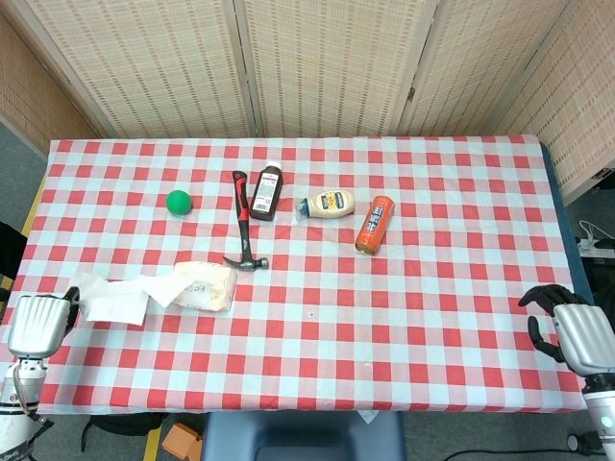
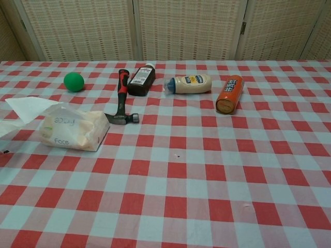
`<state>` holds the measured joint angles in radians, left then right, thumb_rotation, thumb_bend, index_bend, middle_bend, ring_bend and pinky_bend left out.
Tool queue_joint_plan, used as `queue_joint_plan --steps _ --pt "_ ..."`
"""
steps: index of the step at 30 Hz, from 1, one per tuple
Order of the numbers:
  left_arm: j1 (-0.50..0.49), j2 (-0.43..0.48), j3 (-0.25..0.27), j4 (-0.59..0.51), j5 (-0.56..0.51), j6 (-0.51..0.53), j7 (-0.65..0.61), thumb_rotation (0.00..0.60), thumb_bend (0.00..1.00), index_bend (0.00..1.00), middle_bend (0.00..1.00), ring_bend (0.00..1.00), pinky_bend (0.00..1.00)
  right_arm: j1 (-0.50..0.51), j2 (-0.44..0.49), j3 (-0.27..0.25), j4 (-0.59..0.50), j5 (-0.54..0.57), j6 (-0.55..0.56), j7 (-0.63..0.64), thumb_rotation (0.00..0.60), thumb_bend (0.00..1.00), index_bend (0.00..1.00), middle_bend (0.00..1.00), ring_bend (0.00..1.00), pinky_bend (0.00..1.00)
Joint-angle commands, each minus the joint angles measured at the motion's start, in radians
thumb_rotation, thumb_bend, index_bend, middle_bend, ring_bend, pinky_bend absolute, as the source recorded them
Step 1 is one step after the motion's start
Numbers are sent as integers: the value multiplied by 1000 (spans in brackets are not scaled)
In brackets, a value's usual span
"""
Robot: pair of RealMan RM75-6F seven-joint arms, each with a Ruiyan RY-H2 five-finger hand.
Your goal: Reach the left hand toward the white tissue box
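Observation:
The white tissue pack (image 1: 204, 286) lies on the checked cloth at the left front, below the hammer's head; the chest view shows it too (image 2: 72, 129). A drawn-out tissue sheet (image 1: 115, 298) stretches leftward from its top, and in the chest view the sheet (image 2: 28, 106) rises and runs off the left edge. At the table's left front edge my left hand (image 1: 38, 325) has its dark fingers at the sheet's far end and seems to pinch it. It is well left of the pack. My right hand (image 1: 577, 331) hangs off the right front corner, holding nothing, fingers apart.
A green ball (image 1: 178, 202), a red-handled hammer (image 1: 242, 221), a dark bottle (image 1: 268, 192), a lying mayonnaise bottle (image 1: 329, 204) and an orange can (image 1: 376, 225) sit in a row across the middle. A blue chair back (image 1: 298, 437) stands below the front edge.

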<state>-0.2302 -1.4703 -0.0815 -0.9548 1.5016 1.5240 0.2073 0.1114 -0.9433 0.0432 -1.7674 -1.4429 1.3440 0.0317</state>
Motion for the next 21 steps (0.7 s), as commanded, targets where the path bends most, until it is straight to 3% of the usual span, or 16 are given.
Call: queue_joint_plan --steps 1,8,15,21 --pt "10 4 6 -2 -8 -5 17 600 479 762 969 881 1000 1 1 -1 -1 3 -4 -3 600 537 417 327 205 339" --pt "34 -13 15 -23 -20 -7 10 600 483 720 942 878 1000 5 2 -1 -3 10 -13 -7 600 536 417 327 205 339" --pt "53 20 39 -160 -29 -45 -1 600 394 327 746 804 965 8 1 -2 -4 12 -18 -11 600 534 417 327 205 339" --pt "70 27 63 -227 -7 -37 -15 600 387 198 697 776 942 11 -3 1 1 19 -22 -13 600 532 417 327 205 339"
